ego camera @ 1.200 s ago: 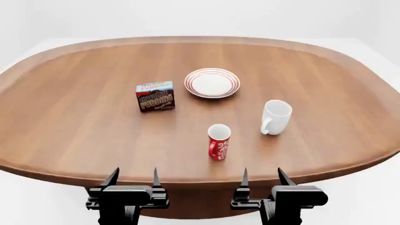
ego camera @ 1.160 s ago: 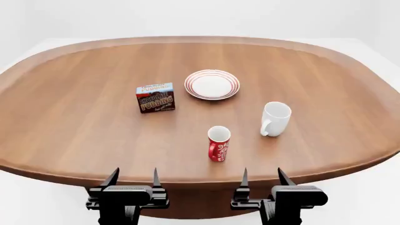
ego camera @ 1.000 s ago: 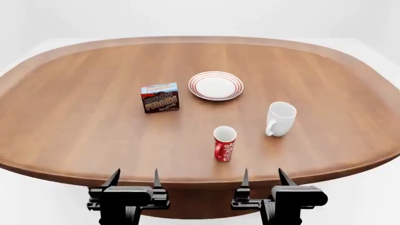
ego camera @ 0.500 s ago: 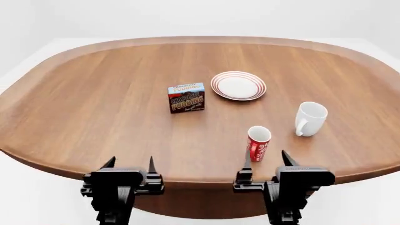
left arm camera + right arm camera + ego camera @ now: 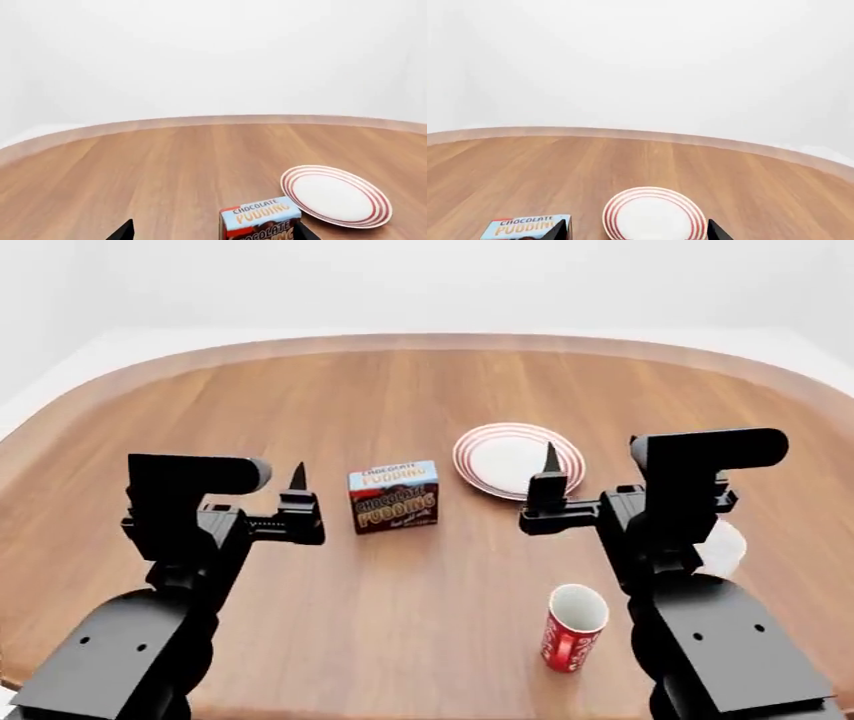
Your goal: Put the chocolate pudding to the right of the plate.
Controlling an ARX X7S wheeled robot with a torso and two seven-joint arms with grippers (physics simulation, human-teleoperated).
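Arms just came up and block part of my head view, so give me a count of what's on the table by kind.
Cartons: 1, the chocolate pudding.
Plates: 1, the plate with red rings.
Mugs: 2, the red mug and the white mug, mostly hidden behind the right arm.
Total: 4 things on the table.

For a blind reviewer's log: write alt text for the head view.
A small brown-and-red chocolate pudding carton stands on a wide oval wooden table, just left of a round white red-ringed plate. Two black robot arms are raised over the table, left gripper and right gripper both open and empty. A red patterned mug stands nearer, at right.
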